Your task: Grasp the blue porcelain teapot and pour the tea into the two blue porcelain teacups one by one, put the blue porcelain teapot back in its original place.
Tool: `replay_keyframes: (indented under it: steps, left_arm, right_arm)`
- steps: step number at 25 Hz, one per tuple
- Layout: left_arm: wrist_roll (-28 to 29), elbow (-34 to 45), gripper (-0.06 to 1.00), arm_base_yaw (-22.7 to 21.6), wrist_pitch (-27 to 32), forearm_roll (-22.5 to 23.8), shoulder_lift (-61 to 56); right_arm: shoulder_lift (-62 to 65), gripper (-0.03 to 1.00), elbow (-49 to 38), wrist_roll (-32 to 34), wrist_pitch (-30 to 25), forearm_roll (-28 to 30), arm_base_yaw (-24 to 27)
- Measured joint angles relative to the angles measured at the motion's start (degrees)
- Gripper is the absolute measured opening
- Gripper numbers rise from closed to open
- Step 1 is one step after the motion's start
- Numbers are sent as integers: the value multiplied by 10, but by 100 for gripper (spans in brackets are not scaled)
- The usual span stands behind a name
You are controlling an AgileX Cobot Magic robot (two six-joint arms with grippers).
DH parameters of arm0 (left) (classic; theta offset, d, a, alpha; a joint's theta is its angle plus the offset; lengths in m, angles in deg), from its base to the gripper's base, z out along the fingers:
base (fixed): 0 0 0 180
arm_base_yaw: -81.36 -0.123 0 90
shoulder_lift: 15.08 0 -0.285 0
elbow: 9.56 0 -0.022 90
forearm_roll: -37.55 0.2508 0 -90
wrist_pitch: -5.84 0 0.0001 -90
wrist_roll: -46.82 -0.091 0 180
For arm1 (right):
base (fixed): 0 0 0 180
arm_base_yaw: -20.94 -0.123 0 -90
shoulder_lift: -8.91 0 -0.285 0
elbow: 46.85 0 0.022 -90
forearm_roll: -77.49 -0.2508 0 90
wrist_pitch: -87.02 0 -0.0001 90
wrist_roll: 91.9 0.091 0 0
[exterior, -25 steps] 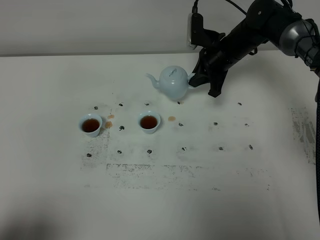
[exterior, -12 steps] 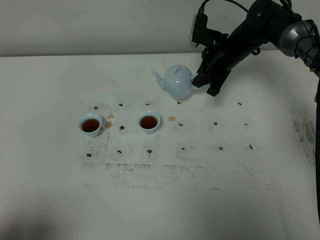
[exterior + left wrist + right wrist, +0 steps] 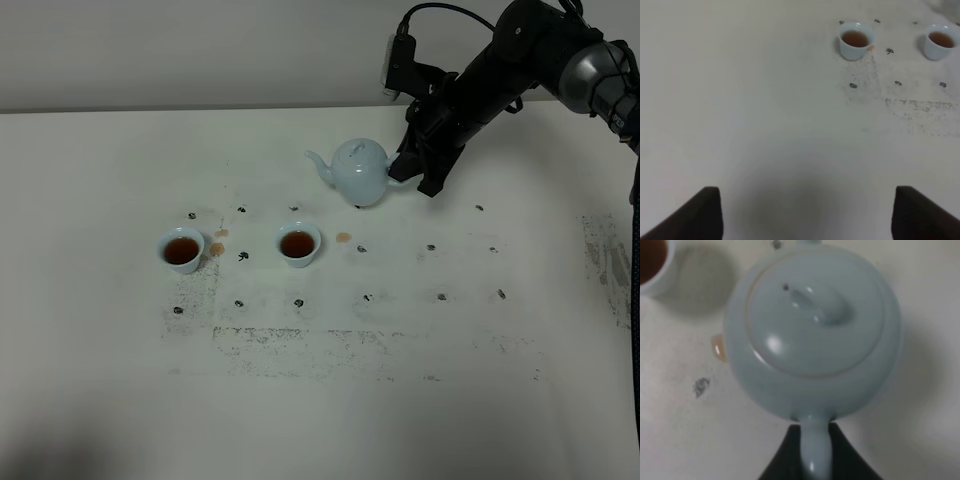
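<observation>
Slightly right of the middle of the table (image 3: 90, 400), I am holding the teapot (image 3: 360, 172) by its handle with my right claw (image 3: 405, 170), the two dark fingers (image 3: 845, 455) pressing on either side of the pale loop. From the high camera the pot is sitting upright, spout pointing toward my left, lid on with its knob up. Whether its base is touching the table or hanging just above it, I cannot tell — a thin shadow is lying right under it. My right wrist camera is looking straight down on the lid (image 3: 815, 320), with the handle running back between my fingers.

Both cups are standing nearer the front than the pot and to its left, well apart from each other. The left cup (image 3: 181, 249) and the right cup (image 3: 298, 243) are each showing dark reddish-brown tea. Three small orange spots are lying on the table: two just beside the left cup (image 3: 217, 249), the other between the right cup and the pot (image 3: 344, 238). Dark specks and scuffs are marking the white surface around them.

My left claw (image 3: 805, 212) is hanging over bare table away from the cups — its two fingertips are standing wide apart with nothing between them.
</observation>
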Motion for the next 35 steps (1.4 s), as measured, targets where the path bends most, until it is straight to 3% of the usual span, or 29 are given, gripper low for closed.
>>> replay_keyframes:
  steps: [35]
  left_arm:
    - [0,0,66,0,0,0,0]
  right_arm:
    - [-31,3,0,-16,23,-32,0]
